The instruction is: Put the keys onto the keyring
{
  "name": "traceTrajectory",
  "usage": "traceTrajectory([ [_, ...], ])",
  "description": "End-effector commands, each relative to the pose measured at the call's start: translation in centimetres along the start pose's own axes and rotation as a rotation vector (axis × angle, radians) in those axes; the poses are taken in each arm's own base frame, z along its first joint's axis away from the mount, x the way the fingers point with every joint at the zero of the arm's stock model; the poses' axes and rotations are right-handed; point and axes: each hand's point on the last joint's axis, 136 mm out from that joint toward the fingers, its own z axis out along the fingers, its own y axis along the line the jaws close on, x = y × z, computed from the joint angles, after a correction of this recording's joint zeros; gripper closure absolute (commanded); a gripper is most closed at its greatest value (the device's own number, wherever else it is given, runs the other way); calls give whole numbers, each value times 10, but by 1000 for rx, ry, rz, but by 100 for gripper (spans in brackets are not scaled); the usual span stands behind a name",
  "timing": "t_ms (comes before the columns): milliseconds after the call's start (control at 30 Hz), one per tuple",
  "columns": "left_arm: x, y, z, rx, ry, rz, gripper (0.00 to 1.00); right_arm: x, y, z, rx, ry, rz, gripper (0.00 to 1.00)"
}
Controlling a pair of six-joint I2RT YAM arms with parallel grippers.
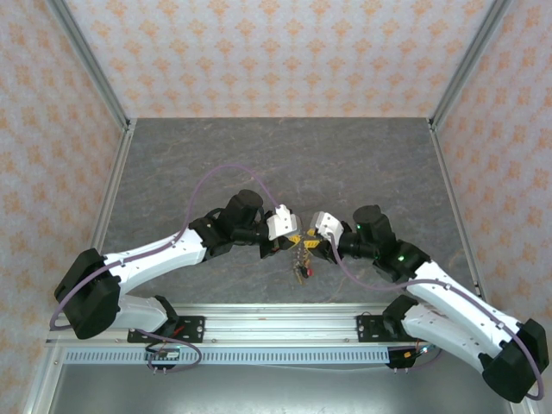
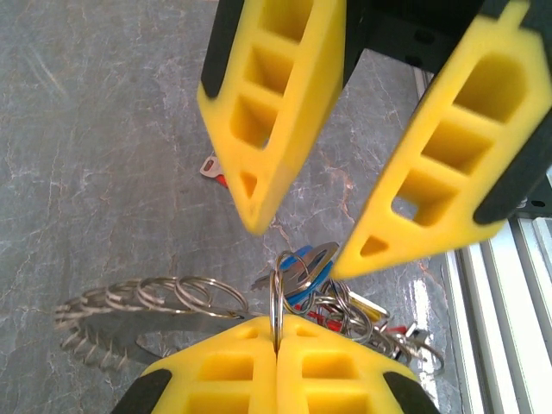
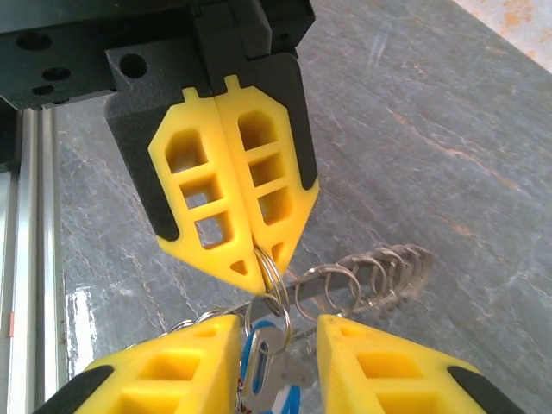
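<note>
Ok, here's where it sits. The left claw (image 2: 276, 341) is clamped flat shut on a thin silver wire split ring (image 2: 276, 297). It pinches the ring edge-on right at the fingertips, up off the grey marbled tabletop (image 1: 259, 155). The bunch of small silver metal keys with red, blue and yellow plastic tags (image 2: 336, 302) dangles from around that ring, just beside the pinch. The right claw (image 3: 278, 332) faces it nose to nose, its 2 jaws parted a modest way. A blue-tagged key (image 3: 259, 375) hangs in the gap, but I don't see either pad gripping it, so I'd call that claw empty.

The flat greyish toothed metal keyring (image 2: 103, 328) is off to one side of the left claw, with a row of little wire loops (image 2: 194, 297) strung along it. I can't tell if it's hanging with the bunch or resting on the tabletop.

Handling-wise, my read is that all of this is light, stiff and slippery. Bare metal wire on smooth pads will want to twist or squirt out, and the loose keys will swing and tangle at any nudge. The tags look like the friendliest spot on a key because they're flat, wider and less slick than the blade. For the toothed keyring I'd pinch across the flat band rather than the scalloped edge. A split ring needs prying, so 1 claw has to hold it dead steady.
</note>
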Motion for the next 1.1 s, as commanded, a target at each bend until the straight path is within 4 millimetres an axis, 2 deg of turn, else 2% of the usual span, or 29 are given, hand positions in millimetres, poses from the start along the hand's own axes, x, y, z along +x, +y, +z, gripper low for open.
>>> traceTrajectory([
  [0,-23,4,-10,-21,-76,25,100,-30,-1,2,-35,-96,-19,77],
  [267,-24,3,-13,-27,-83,31,100,-10,-3,9,-28,-23,3,100],
  [400,-18,6,-11,-36,-58,21,100,-10,-3,6,-20,-20,9,100],
  [467,-13,6,-8,-33,-24,25,87,-13,-3,6,-28,-19,0,100],
  [500,-10,6,-8,-31,-7,28,84,-13,-2,6,-33,-12,-7,100],
  [667,-9,2,-6,-9,36,59,78,-13,0,7,-73,47,-38,100],
  [967,5,0,4,21,119,62,79,-29,0,9,-96,-12,-74,100],
  [1067,6,-1,4,24,121,62,96,-32,1,10,-98,-29,-76,100],
])
